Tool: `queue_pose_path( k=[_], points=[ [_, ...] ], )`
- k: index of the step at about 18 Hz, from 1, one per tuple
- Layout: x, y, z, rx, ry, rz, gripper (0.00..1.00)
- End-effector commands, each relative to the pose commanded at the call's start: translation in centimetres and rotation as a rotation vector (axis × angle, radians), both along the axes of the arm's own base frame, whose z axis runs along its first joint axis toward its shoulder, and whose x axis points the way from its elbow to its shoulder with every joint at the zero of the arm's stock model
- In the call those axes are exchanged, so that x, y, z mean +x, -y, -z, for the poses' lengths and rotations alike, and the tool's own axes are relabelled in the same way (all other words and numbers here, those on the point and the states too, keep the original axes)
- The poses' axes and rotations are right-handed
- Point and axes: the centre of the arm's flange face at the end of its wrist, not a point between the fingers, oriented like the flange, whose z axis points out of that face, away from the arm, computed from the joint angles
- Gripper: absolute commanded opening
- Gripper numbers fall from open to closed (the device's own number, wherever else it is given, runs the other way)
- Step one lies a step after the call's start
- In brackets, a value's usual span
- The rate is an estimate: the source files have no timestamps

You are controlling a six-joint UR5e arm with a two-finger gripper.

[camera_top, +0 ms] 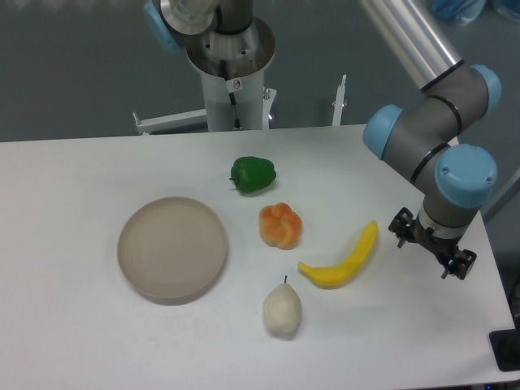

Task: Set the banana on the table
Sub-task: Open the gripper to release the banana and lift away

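The yellow banana (343, 257) lies flat on the white table (73, 341), right of centre, its curve opening up and to the left. My gripper (432, 244) hangs at the end of the arm to the right of the banana's upper tip, apart from it, near the table's right edge. Its black base and both black fingers show below the blue-capped wrist. They are open. Nothing shows in the gripper.
A round beige plate (172, 249) sits at the left with nothing on it. A green pepper (253, 174), an orange pepper (280, 225) and a pale pear (282, 309) lie left of the banana. The robot's base (231, 69) stands behind the table.
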Motion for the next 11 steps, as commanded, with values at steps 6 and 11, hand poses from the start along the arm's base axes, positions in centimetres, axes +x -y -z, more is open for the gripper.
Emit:
queue_pose_path(
  k=[6,11],
  points=[
    [0.7,0.4,-0.9,-0.014,0.015,0.009,1.0],
    [1.8,-0.1,-1.9,-0.001,0.018,0.024,1.0]
  ],
)
